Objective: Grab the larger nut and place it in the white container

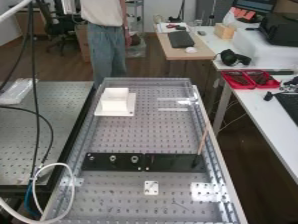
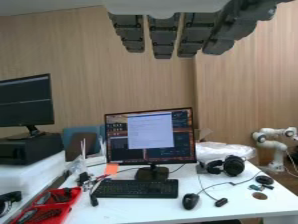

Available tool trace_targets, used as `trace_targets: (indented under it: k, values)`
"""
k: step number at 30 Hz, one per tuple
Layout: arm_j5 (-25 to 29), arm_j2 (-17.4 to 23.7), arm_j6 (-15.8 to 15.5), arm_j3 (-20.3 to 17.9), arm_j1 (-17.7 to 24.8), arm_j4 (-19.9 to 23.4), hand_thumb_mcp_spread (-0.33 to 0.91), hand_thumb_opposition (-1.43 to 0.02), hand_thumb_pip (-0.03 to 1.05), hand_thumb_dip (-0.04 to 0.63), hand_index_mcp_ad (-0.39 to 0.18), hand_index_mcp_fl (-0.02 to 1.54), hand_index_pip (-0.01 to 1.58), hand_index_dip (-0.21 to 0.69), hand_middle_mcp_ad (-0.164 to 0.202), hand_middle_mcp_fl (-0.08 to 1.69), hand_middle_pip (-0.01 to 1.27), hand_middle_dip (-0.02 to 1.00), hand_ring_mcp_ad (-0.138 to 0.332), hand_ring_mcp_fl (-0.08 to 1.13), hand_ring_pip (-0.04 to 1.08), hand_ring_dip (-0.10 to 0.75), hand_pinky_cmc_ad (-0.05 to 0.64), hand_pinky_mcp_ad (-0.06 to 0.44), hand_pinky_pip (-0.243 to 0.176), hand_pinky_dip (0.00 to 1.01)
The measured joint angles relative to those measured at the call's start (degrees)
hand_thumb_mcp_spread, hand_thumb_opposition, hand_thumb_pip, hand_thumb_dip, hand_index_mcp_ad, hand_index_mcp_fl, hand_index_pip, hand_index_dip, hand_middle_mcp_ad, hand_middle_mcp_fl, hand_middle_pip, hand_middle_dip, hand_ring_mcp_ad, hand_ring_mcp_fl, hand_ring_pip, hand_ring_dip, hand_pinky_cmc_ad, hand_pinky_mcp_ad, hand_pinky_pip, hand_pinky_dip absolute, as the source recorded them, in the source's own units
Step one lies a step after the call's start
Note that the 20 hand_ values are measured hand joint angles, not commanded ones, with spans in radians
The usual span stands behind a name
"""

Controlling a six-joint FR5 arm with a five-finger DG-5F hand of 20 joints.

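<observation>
On the black bar (image 1: pixel 101 165), toward the bench's near end, the larger nut (image 1: pixel 113 158) sat between the smaller nut (image 1: pixel 91 158) at left and the bearing (image 1: pixel 134 159) at right. The white container (image 1: pixel 115 106) stood well apart, at far left. Through the wrist view I saw the hand (image 2: pixel 163 36), fingers straight and slightly spread.

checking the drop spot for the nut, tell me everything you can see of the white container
The white container is a plain, squarish box on a wider, flat white base that juts out at its foot. It looks like smooth plastic. It stands upright on the perforated bench, towards the far end and the high view's left edge of the bench, beyond the black bar. Only the bench seems to touch it. What is inside can't be made out.
</observation>
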Motion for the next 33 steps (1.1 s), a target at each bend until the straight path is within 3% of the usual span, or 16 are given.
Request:
trace_targets:
  k: [6,9,10,14,18,24,33]
  values:
    - [0.01,-0.04,0.01,0.12,0.11,-0.06,0.0,-0.04,0.03,0.0,0.007,0.02,0.01,0.0,0.058,0.02,0.02,0.03,0.054,0.0,0.02,0.016,0.049,0.037,-0.01,0.02]
    - [0.05,-0.14,-0.01,0.34,0.17,-0.24,0.16,-0.29,0.33,0.037,0.007,0.02,0.02,-0.002,0.058,0.02,0.06,0.05,0.058,0.0,0.03,0.023,0.08,0.08,-0.01,0.12]
    - [0.07,-0.17,-0.01,0.38,0.2,-0.27,0.2,-0.36,0.35,0.038,0.0,0.02,0.02,-0.002,0.058,0.02,0.07,0.06,0.065,0.0,0.04,0.024,0.11,0.117,-0.01,0.16]
    - [0.18,-0.25,0.08,0.51,0.23,-0.37,0.19,-0.59,0.35,0.038,-0.024,0.02,0.05,-0.003,0.061,0.01,0.09,0.12,0.105,0.0,0.07,0.059,0.243,0.232,-0.044,0.27]
    - [0.22,-0.22,0.16,0.48,0.18,-0.27,0.19,-0.67,0.39,0.037,-0.024,0.02,0.05,-0.003,0.061,0.02,0.11,0.16,0.138,0.0,0.09,0.075,0.312,0.278,-0.061,0.32]
    - [0.21,-0.07,0.07,0.27,0.11,-0.02,0.19,-0.69,0.4,0.037,-0.024,0.02,0.07,-0.002,0.068,0.02,0.12,0.17,0.155,0.0,0.08,0.075,0.368,0.314,-0.075,0.37]
    - [0.34,0.09,0.07,-0.24,0.06,0.37,0.19,-0.73,0.4,0.038,-0.021,0.02,0.07,-0.002,0.072,0.02,0.13,0.19,0.169,0.0,0.09,0.082,0.38,0.311,-0.091,0.38]
